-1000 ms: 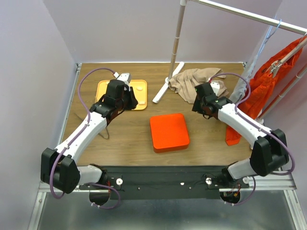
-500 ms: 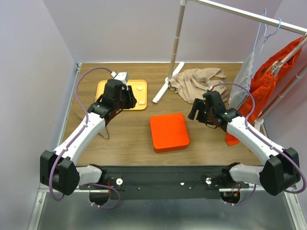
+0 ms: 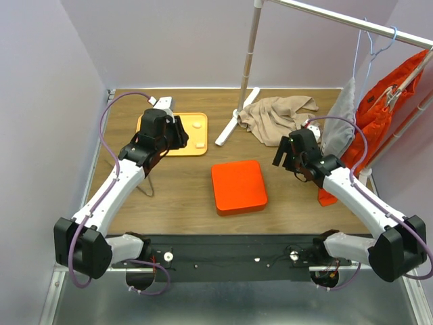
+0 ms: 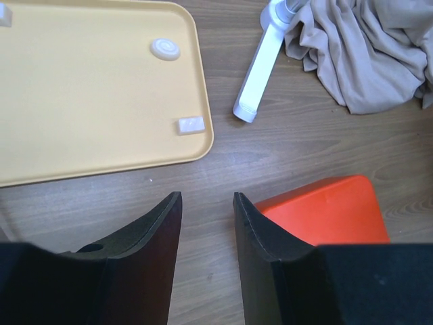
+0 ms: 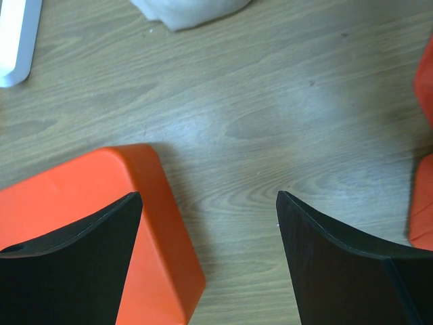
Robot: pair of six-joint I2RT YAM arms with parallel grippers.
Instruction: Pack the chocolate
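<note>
Now the left gripper (image 4: 206, 198) has parted narrowly, empty, angled down beside the yellow tray (image 4: 81, 101) carrying the chocolate (image 4: 166, 48), ten o'clock from the orange box (image 3: 238, 186). The right gripper (image 5: 208, 195) has spread wide above the counter (image 5: 270, 101).

Both arms are white shells w/ black joints: left arm (image 3: 111, 193), right arm (image 3: 358, 193). Big boxy black housings (image 3: 74, 240) at the shoulders. A purple cable (image 3: 103, 132) loops along each arm, wrist to base. On the left gripper (image 4: 208, 203) & right gripper (image 5: 210, 200), fingers (image 4: 145, 237) are matte black w/ curved inner edges. Black base rail (image 3: 237, 257) carries a few small silver fasteners (image 3: 256, 258).
</note>
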